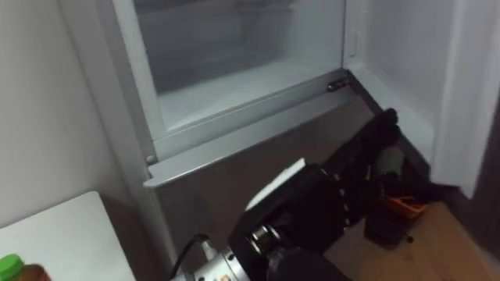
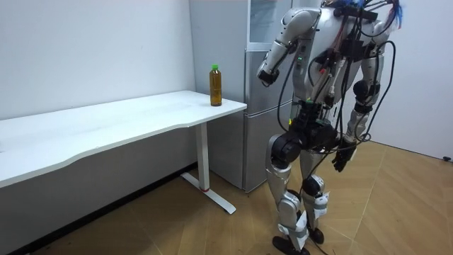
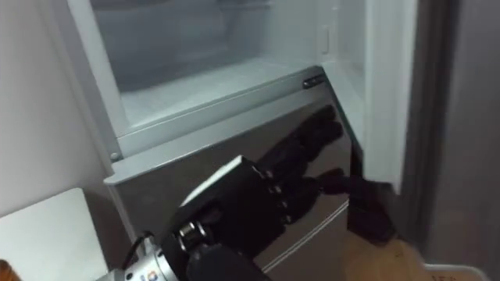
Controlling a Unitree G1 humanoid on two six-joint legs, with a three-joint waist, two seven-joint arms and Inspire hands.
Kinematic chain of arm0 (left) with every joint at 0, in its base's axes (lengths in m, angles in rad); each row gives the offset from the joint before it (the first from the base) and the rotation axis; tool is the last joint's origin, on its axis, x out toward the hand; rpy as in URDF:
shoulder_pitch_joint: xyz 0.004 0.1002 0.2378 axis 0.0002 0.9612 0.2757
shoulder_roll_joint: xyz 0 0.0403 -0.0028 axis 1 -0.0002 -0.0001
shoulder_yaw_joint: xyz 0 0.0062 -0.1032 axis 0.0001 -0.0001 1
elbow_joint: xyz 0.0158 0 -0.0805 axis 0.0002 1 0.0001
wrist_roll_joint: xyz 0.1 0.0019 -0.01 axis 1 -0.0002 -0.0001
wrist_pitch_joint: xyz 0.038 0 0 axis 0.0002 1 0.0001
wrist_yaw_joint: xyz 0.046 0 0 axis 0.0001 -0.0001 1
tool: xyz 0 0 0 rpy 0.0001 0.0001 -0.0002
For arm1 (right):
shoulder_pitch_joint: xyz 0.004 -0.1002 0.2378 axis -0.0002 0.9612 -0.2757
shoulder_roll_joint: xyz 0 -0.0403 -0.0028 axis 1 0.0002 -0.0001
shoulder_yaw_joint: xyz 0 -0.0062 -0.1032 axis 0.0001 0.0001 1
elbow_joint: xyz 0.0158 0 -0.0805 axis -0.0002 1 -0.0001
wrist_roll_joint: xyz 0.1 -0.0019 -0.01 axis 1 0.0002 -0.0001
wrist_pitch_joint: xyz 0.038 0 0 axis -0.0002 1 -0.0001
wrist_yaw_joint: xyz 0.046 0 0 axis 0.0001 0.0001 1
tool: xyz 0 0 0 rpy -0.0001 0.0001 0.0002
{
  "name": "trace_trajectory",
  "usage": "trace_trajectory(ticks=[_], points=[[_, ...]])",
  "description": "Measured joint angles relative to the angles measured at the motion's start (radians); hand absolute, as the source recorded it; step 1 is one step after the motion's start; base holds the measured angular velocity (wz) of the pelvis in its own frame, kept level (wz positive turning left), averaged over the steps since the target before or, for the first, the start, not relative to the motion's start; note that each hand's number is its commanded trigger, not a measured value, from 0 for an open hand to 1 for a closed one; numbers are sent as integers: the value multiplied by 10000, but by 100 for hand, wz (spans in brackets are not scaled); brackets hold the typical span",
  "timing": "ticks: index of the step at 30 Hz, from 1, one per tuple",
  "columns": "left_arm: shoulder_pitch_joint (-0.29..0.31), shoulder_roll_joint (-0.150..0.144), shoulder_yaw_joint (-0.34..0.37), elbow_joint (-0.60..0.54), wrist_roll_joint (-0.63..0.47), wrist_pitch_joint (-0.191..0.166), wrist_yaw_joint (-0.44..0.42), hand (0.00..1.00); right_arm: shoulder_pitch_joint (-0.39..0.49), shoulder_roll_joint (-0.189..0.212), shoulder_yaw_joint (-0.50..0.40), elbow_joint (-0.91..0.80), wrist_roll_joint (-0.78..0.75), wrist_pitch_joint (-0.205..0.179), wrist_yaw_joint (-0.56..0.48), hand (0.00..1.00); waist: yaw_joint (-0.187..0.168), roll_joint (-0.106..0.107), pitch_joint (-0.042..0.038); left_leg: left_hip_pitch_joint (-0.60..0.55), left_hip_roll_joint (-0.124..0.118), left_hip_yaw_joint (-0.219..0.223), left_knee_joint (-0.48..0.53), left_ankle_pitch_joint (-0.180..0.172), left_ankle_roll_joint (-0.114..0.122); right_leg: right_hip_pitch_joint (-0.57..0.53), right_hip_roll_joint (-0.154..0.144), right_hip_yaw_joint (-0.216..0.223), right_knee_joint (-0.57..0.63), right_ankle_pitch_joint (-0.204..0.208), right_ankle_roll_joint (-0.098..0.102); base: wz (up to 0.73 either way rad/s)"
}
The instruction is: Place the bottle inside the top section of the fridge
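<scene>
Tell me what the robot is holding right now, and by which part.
Nothing: the left hand is open before the fridge, the right hand hangs empty, the bottle stands on the table.

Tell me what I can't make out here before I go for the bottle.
Bottle: cut off by the left eye view's lower left corner; just its top shows.
Upper fridge compartment: cut off by both eye views' top edge, its inside blurred.
Lower fridge door: partly covered by the left robot hand in both eye views.
Right robot hand: too small in the room view to judge.
</scene>
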Motion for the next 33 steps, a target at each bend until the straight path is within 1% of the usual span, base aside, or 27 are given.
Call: trace_trajectory(ticks=[1,5,9,13,15,18,23,26,28,29,30,31,32,33], points=[[-49,36,-20,109,5,28,-139,0,3,-16,-4,1,-13,27,43,0,-91,8,-6,4,24,27,1,4,-29,-18,24,-3,-1,16,-26,-19],[-283,59,-26,433,-22,49,-403,0,12,-93,-3,35,-23,118,223,0,-132,36,-25,13,92,86,38,5,-89,-34,79,-35,-1,56,-90,-6],[-299,70,-91,640,-19,48,-444,0,-38,-114,-7,105,-41,114,280,0,-223,31,-22,15,135,86,55,32,-135,-32,124,-37,0,68,-139,0],[-299,146,-173,656,-20,48,-444,0,-27,-173,-7,144,-53,123,290,0,-329,17,-13,-1,153,87,73,14,-182,-99,147,-32,26,10,-206,-4],[-299,147,-217,656,-20,48,-444,0,-18,-195,-6,176,-147,125,289,0,-342,6,-5,-9,155,90,74,22,-196,-129,154,-27,47,-17,-221,-5],[-300,160,-224,656,-20,48,-452,0,-18,-181,6,197,-363,138,286,0,-331,-84,58,-13,159,84,100,23,-216,-178,157,-24,183,-124,-242,-1],[-300,159,-223,655,-20,47,-449,0,-65,-179,6,193,-372,133,229,0,-283,-88,60,8,165,71,76,12,-241,-158,172,-27,168,-178,-247,1],[-300,197,-215,618,-19,47,-410,0,-76,-138,6,125,-323,125,102,0,-241,-91,60,-4,165,24,52,6,-253,-149,150,-133,165,-215,-256,3],[-300,340,-111,311,-17,47,-350,0,-61,-117,-2,91,-109,113,-67,0,-9,-85,55,-6,172,5,50,-11,-283,-151,161,-140,152,-241,-275,0],[-300,390,-65,193,-7,46,-327,0,-60,-117,0,89,-53,113,-96,0,33,-87,55,-4,173,-16,43,-11,-284,-140,168,-138,146,-245,-281,3],[-297,458,80,-37,99,39,-313,0,-54,-113,-6,77,23,102,-161,0,149,-94,52,6,171,-58,28,-5,-296,-125,178,-136,156,-263,-287,9],[-279,487,198,-306,224,33,-202,0,-25,-109,-5,65,65,90,-244,0,280,-107,45,18,173,-74,24,5,-311,-93,178,-151,163,-279,-294,10],[-266,506,227,-466,280,31,-106,0,-12,-109,-6,60,81,90,-273,0,321,-113,41,18,177,-100,26,8,-316,-63,176,-173,168,-279,-295,15],[-264,532,295,-749,296,28,99,0,37,-102,0,-20,143,82,-405,0,483,-119,37,16,177,-178,38,14,-325,-24,173,-209,166,-283,-302,17]])
